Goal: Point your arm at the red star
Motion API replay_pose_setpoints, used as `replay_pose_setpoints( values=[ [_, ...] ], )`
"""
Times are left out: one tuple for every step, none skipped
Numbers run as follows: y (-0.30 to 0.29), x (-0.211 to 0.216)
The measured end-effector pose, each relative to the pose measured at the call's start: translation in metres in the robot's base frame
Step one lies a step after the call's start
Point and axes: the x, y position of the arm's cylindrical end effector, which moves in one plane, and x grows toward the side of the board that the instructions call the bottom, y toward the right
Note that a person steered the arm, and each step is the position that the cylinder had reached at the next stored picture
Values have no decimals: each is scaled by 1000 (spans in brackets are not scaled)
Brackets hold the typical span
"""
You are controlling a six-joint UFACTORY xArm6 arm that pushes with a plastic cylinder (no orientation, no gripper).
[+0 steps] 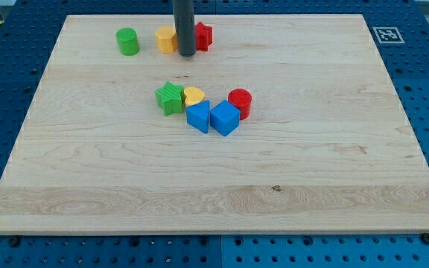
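Observation:
The red star [203,36] lies near the view's top, partly hidden behind my dark rod. My tip [187,53] rests on the board just left of and below the red star, between it and a yellow block [165,39]. The tip looks to be touching or nearly touching both. A green cylinder [127,41] stands further left.
A cluster sits mid-board: a green star [170,97], a yellow heart [194,95], a red cylinder [240,102], a blue block [198,117] and a blue cube [225,117]. The wooden board [311,164] lies on a blue perforated table, with a marker tag [386,34] at the top right.

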Motion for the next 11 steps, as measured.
replay_pose_setpoints(
  values=[
    [3, -1],
    [19, 7],
    [47, 13],
    [81, 1],
    [117, -10],
    [117, -10],
    [97, -26],
    [83, -46],
    [64, -53],
    [56, -74],
    [43, -92]
  ],
)
